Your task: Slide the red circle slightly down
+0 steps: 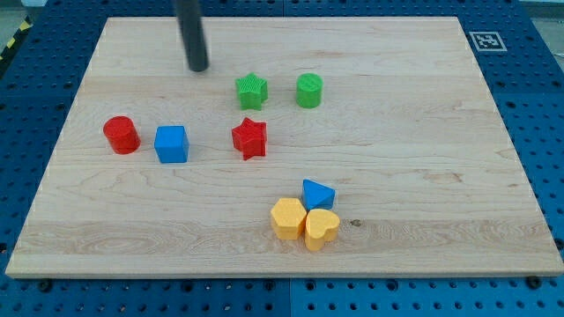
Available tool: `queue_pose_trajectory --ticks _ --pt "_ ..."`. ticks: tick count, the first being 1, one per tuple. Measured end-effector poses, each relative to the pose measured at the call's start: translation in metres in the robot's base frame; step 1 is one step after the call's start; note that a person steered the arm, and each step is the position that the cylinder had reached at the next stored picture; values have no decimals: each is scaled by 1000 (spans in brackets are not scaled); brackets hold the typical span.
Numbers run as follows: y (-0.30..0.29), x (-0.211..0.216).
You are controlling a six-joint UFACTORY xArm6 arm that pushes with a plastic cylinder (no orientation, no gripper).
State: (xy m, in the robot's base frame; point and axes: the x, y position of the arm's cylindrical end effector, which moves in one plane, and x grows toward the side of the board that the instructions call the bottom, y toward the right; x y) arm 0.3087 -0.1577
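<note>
Our tip (pixel 198 67) rests near the table's (pixel 423 158) top edge, well apart from the red circle (pixel 121 135) by the left edge; our tool grasps nothing.

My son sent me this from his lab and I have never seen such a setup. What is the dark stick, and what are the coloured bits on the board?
The dark stick is the end of a robot arm. It holds nothing; its lower end, my tip, only pushes blocks across the wooden board.

One camera looks down at the board. On it lie a red circle, blue cube, red star, green star and green cylinder. Nearer the view's bottom a blue triangle, yellow hexagon and yellow heart sit clustered.

My tip stands above and right of the red circle, touching no block.
</note>
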Motion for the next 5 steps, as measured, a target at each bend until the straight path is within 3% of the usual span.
queue_pose_trajectory --ticks 1,3,5 --pt "-35 30" --pt "-51 118" --pt "-52 142"
